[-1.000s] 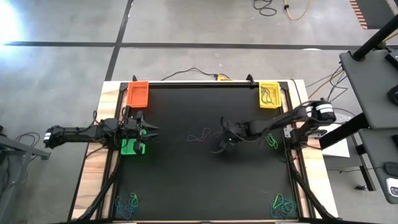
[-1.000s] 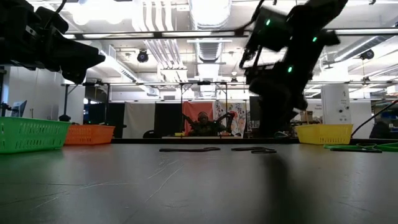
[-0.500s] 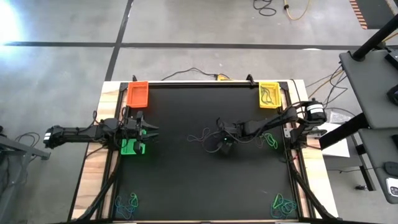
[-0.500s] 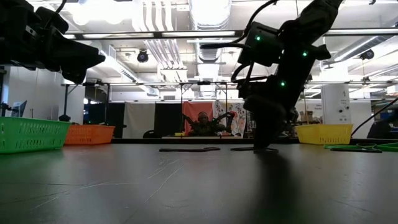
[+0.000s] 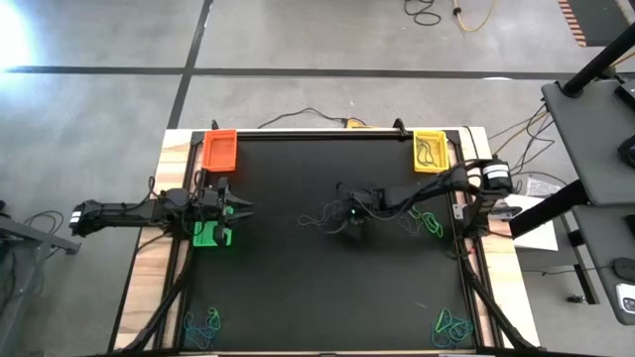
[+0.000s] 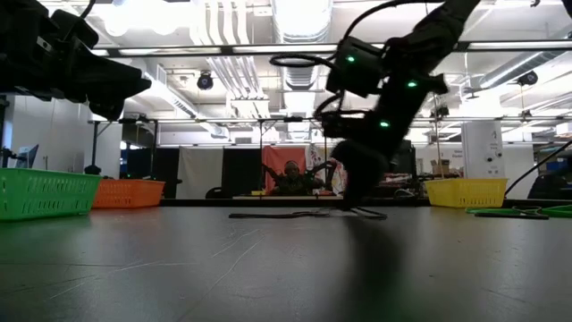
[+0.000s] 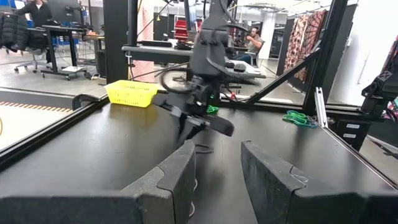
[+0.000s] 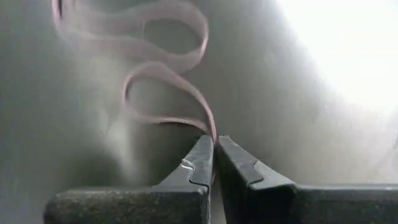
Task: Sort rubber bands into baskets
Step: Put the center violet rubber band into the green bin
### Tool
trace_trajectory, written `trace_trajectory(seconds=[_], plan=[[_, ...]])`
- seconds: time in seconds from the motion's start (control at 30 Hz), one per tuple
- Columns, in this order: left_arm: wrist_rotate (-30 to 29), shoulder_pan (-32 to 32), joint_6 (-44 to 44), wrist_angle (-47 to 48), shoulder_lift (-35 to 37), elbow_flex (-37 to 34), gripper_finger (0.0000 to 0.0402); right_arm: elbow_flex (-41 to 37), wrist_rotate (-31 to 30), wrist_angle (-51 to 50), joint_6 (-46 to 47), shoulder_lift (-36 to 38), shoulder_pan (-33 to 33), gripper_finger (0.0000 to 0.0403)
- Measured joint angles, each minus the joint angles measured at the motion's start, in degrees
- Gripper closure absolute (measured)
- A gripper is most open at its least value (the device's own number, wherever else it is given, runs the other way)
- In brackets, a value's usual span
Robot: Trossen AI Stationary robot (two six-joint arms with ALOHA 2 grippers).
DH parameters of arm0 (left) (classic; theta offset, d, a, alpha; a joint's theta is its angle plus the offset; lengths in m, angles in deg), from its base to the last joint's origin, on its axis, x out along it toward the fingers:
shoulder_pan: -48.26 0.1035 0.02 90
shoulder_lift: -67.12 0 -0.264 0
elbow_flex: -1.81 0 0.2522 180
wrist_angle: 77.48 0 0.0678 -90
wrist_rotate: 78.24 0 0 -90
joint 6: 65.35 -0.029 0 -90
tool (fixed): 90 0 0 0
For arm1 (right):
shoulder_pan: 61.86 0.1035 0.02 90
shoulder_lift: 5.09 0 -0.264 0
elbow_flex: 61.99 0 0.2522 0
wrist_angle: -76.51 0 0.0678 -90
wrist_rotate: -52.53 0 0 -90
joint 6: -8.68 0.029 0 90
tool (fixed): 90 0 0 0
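Note:
A thin pale purple rubber band (image 8: 163, 74) lies in curves on the black mat near the table's middle (image 5: 319, 216). My right gripper (image 5: 346, 220) slants down onto its right end and is shut on it; the low view shows its tips at the mat (image 6: 355, 208). My left gripper (image 5: 238, 210) hovers level at the left edge, above the green basket (image 5: 211, 235), open with nothing between its fingers (image 7: 217, 177). The orange basket (image 5: 219, 150) stands at the far left. The yellow basket (image 5: 430, 151), at the far right, holds dark bands. My right gripper pinches one end loop of the rubber band (image 8: 213, 133) between its two fingertips. The fingers slant down from the table's right side. The rest of the band lies slack in curves on the mat beyond the tips.
Heaps of green and blue rubber bands lie at the near left corner (image 5: 201, 322), the near right corner (image 5: 451, 325) and by the right edge (image 5: 434, 222). Black cables run along the table's far edge (image 5: 317, 121). A person sits in the room behind (image 6: 290, 177).
My right gripper has gone toward the table's left edge and down to the mat, rolling a little, and has shut on the end of the purple band. The band has stayed on the mat.

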Motion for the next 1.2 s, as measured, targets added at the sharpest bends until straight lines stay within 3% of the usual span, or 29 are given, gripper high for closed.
trace_trajectory(seconds=[0.23, 0.5, 0.83, 1.0, 1.2], plan=[[0.0, 0.0, 0.0, 0.0, 0.0, 0.0, 0.0286, 4.5, 0.6, 5.2, -5.3, -0.3, -6.9, 0.0394], [0.0, 0.0, 0.0, 0.0, 0.0, 0.0, 0.0286, 12.1, 11.4, 16.2, -7.1, -7.5, -13.4, 0.0394], [0.0, 0.0, 0.0, 0.0, 0.0, 0.0, 0.0286, 33.1, 20.7, 15.7, -3.4, -25.7, -13.3, 0.0394], [0.0, 0.0, 0.0, 0.0, 0.0, 0.0, 0.0286, 42.0, 22.1, 14.7, -3.0, -30.1, -12.3, 0.0394], [0.0, 0.0, 0.0, 0.0, 0.0, 0.0, 0.0286, 49.4, 22.1, 5.1, -3.6, -34.2, -12.2, 0.0384]])
